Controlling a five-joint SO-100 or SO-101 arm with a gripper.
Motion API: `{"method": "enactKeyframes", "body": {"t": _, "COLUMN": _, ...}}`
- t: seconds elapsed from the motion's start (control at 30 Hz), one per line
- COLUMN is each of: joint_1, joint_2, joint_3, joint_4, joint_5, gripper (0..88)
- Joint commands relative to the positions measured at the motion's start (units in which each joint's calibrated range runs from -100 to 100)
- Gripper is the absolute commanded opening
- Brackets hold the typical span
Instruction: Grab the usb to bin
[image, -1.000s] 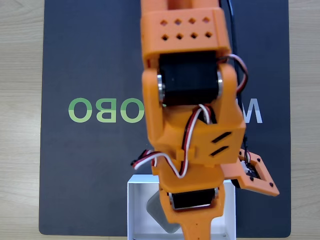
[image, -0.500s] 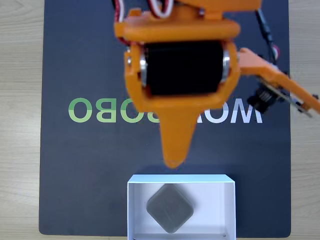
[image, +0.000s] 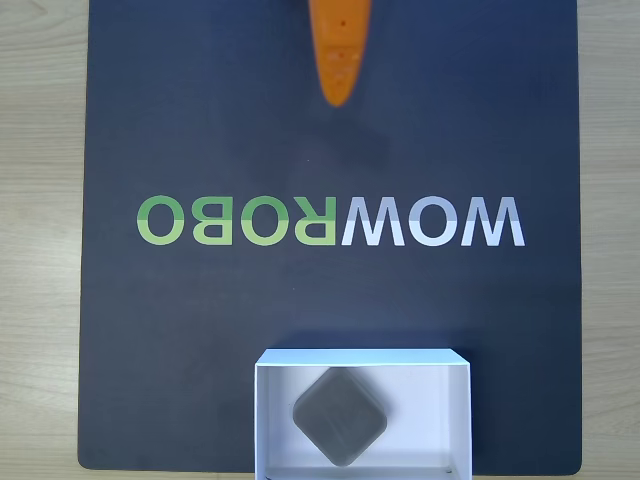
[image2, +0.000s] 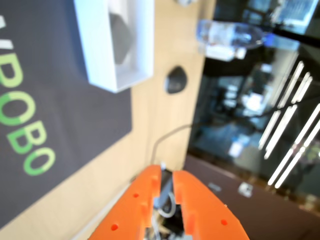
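We find the usb (image: 340, 418) lying flat on the white floor of the bin (image: 272, 420), turned corner-on like a diamond, left of centre, its corners reaching the back and front walls. In the wrist view the same grey block (image2: 120, 31) shows inside the box (image2: 100, 55). No finger touches it, so we judge the placing done: it rests free, which is how a dropped piece would settle.

The bin sits at the lower edge of the dark mat (image: 180, 330) in the fixed view, below the mirrored green and white lettering (image: 330, 222), so it is probably set there as a fixed target within the arm's reach.

The fingers (image2: 167, 182) appear in the wrist view as two orange tips standing close together with only a thin slit between them, holding nothing. In the fixed view one orange tip (image: 340, 55) points down from the top edge, well apart from the bin. We take this as the arm clear of the work, with no step left but parking.

Beyond the mat, on the wooden surface (image2: 165, 120), lie a small dark rounded object (image2: 176, 80) and a thin cable (image2: 170, 137); neither is near the bin's opening.
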Motion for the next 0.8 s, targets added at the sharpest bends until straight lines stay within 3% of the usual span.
{"method": "enactKeyframes", "body": {"t": 0.0, "joint_1": 0.3, "joint_2": -14.5, "joint_3": 14.7, "joint_4": -0.1, "joint_5": 0.3, "gripper": 3.2}}
{"method": "enactKeyframes", "body": {"t": 0.4, "joint_1": 0.3, "joint_2": -47.3, "joint_3": 56.3, "joint_4": 4.2, "joint_5": 0.3, "gripper": 2.5}}
{"method": "enactKeyframes", "body": {"t": 0.67, "joint_1": -0.5, "joint_2": -48.6, "joint_3": 59.9, "joint_4": 16.6, "joint_5": -0.2, "gripper": 2.5}}
{"method": "enactKeyframes", "body": {"t": 0.77, "joint_1": 0.3, "joint_2": -48.6, "joint_3": 59.9, "joint_4": 16.6, "joint_5": -0.2, "gripper": 2.5}}
